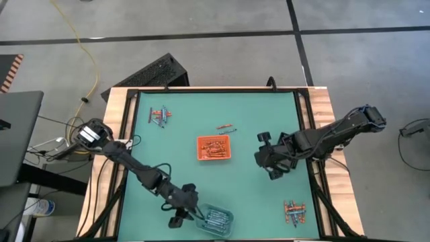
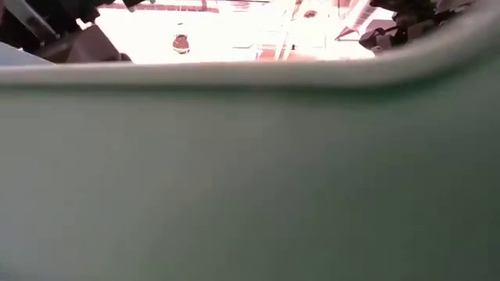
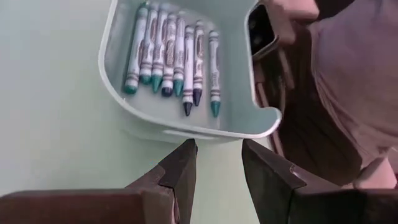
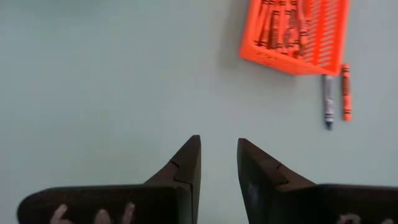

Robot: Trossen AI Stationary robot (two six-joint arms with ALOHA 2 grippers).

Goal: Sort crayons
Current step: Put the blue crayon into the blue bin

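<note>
Blue crayons just ahead of left tool.

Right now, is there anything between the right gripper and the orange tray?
No. In the right wrist view, only bare green mat lies between the right gripper and the orange tray. Two loose crayons lie on the tray's far side.

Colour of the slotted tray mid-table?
Bright orange tray; the right wrist view shows it best.
</note>
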